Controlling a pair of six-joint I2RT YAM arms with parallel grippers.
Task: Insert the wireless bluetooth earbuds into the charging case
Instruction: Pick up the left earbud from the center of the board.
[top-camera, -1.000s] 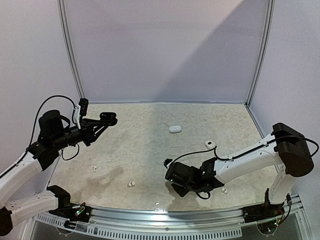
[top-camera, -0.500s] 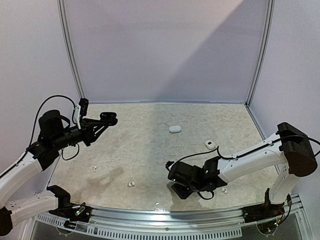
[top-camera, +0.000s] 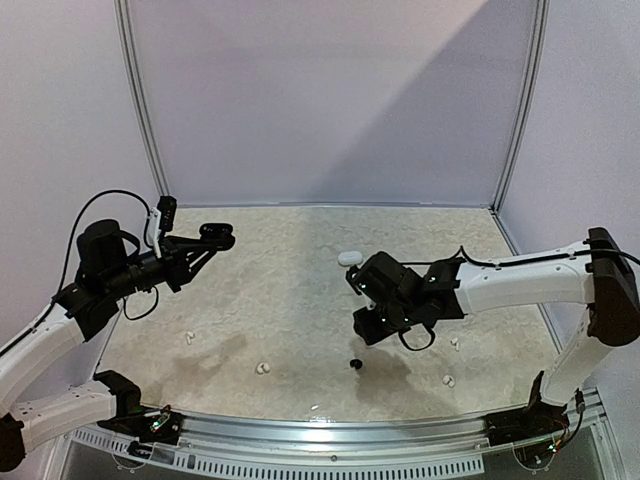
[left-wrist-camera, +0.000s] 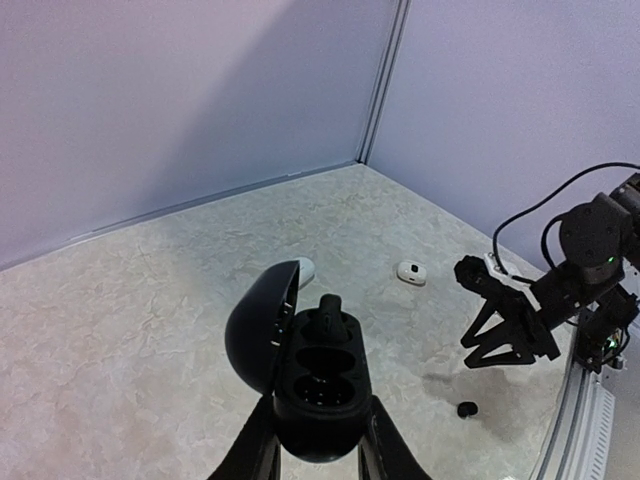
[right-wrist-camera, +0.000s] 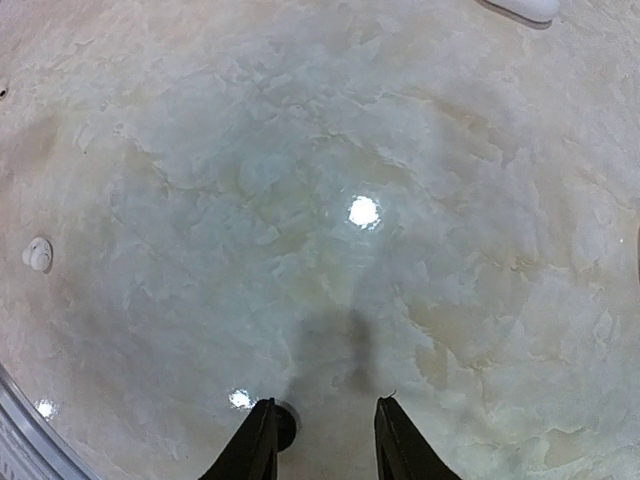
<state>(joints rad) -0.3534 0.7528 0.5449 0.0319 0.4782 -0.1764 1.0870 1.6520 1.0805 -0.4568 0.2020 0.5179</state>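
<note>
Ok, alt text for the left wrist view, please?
The left tool grips an open black charging case, lid tipped left, a black earbud at its far end. Beyond, the right tool hangs near a loose black earbud on the table.

Lifted right gripper (top-camera: 366, 332) off black earbud (top-camera: 355, 363), up and rearward of it; left it uncovered, lying loose just below the parted jaws.

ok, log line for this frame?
left jaws: shut on open black case | right jaws: open, empty, above table | black earbud: loose on table
</note>
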